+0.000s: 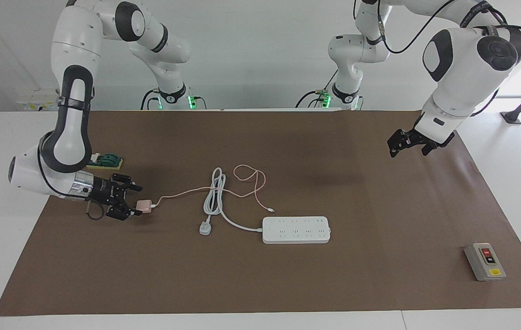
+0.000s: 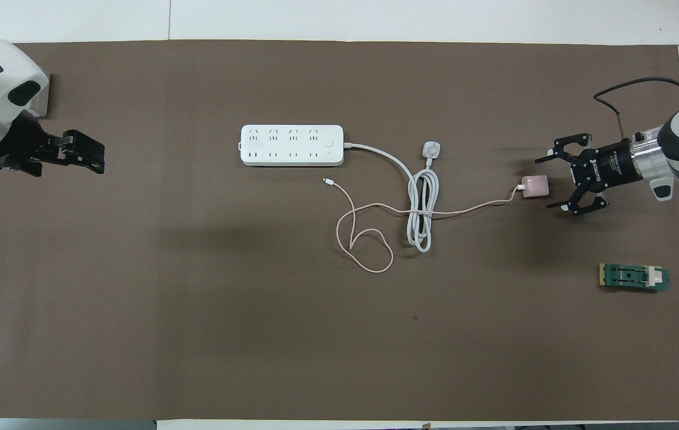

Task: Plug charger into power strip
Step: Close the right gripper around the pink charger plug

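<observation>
Reaching low over the brown mat (image 1: 287,284) at its own end of the desk (image 1: 507,151), the right gripper (image 1: 135,200) (image 2: 545,183) has its jaws spread wide, one finger on each side of the charger's prong end. The charger (image 1: 145,206) (image 2: 534,186) lies flat on the mat, and whether the fingers touch it I cannot tell. Its thin pink cable (image 1: 246,181) (image 2: 369,239) runs toward the middle of the desk, crosses the folded white cord (image 1: 214,195) (image 2: 421,209), loops nearer the robots and ends in a small free plug just beside the power strip.

Farther from the robots than the cable loop, the power strip (image 1: 296,229) (image 2: 291,145) lies flat near the middle of the mat with its sockets facing up. Its white cord ends in a white three-pin plug (image 1: 205,228) (image 2: 432,149) resting on the mat between the strip and the charger.

A small green part (image 1: 106,160) (image 2: 633,278) sits nearer the robots than the charger, at the right arm's end. A grey switch box (image 1: 485,261) with a red button stands at the left arm's end, far from the robots.

The left gripper (image 1: 408,142) (image 2: 79,154) waits in the air over the mat's edge at its own end, well apart from the strip, jaws wide and holding nothing.
</observation>
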Available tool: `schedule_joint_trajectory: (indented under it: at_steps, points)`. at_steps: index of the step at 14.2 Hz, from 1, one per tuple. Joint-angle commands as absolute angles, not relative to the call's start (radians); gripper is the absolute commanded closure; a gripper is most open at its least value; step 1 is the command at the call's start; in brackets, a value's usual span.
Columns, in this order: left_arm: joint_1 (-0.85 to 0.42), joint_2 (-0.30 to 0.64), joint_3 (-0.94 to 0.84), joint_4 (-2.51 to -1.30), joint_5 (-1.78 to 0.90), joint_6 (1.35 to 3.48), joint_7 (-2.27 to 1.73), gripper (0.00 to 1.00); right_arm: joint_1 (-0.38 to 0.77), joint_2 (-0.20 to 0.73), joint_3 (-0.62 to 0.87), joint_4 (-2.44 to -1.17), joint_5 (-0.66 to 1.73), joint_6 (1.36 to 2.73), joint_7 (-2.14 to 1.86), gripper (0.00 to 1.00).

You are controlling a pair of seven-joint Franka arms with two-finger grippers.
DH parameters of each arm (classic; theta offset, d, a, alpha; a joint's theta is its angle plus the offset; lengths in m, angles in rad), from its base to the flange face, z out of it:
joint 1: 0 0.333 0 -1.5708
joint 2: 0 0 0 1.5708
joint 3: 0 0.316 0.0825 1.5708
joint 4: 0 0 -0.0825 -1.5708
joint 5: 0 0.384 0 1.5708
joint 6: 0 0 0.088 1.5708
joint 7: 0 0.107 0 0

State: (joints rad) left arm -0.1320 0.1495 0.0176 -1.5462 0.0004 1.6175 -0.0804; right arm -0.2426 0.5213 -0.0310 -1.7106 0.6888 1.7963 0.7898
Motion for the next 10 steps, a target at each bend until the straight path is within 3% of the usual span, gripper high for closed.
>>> schedule_joint_trajectory:
  at_steps: [1,7,8,9,10]
  points:
    - [-0.144,0.156,0.025,-1.531,0.018,1.621,-0.072,0.00,-0.276,0.587,-0.023,-1.669,0.710,1.782,0.776,0.00]
    - [-0.144,0.156,0.026,-1.529,0.018,1.621,-0.075,0.00,-0.276,0.620,-0.021,-1.658,0.742,1.810,0.712,0.00]
    - [-0.144,0.156,0.026,-1.529,0.018,1.623,-0.075,0.00,-0.278,0.620,-0.021,-1.663,0.742,1.818,0.706,0.05]
    - [-0.144,0.156,0.026,-1.529,0.018,1.623,-0.075,0.00,-0.279,0.620,-0.021,-1.663,0.742,1.822,0.701,0.18]
    - [-0.144,0.156,0.026,-1.529,0.018,1.623,-0.075,0.00,-0.278,0.621,-0.021,-1.667,0.742,1.824,0.678,0.38]
